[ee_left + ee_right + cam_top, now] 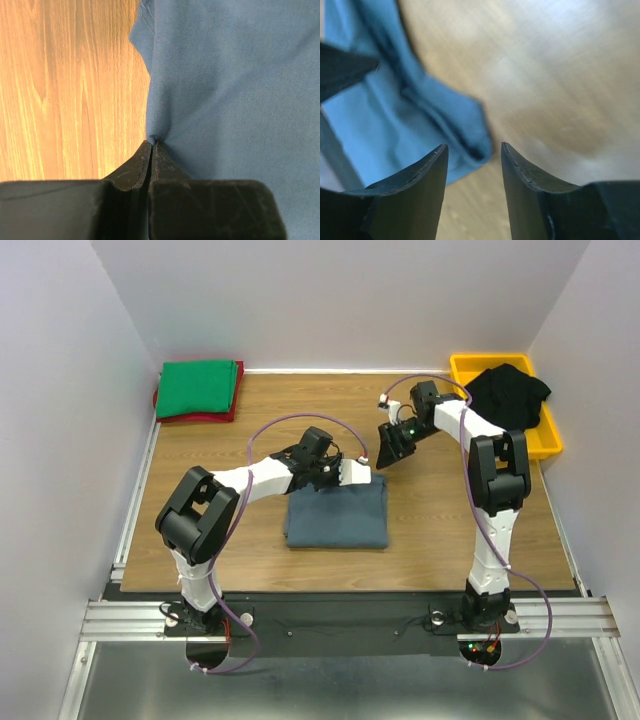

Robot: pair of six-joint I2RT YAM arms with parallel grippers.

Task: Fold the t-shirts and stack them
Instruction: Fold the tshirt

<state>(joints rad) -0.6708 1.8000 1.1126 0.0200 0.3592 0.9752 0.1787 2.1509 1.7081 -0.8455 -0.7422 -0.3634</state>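
The slate blue-grey t-shirt [336, 516] lies folded in a rectangle in the middle of the table. My left gripper [340, 473] is at its far edge, shut and pinching a fold of the cloth [225, 90] between its fingertips [152, 144]. My right gripper [386, 453] hovers just beyond the shirt's far right corner, open and empty [474, 146]; the shirt's corner [395, 115] shows blurred to the left behind its fingers. A folded green t-shirt [198, 387] lies on a red one [196, 417] at the far left. A black t-shirt [508, 394] is heaped in the bin.
The yellow plastic bin [549, 440] stands at the far right corner. White walls close in the table on the left, back and right. A metal rail [130, 530] runs along the left edge. Bare wood [65, 90] lies left of the shirt.
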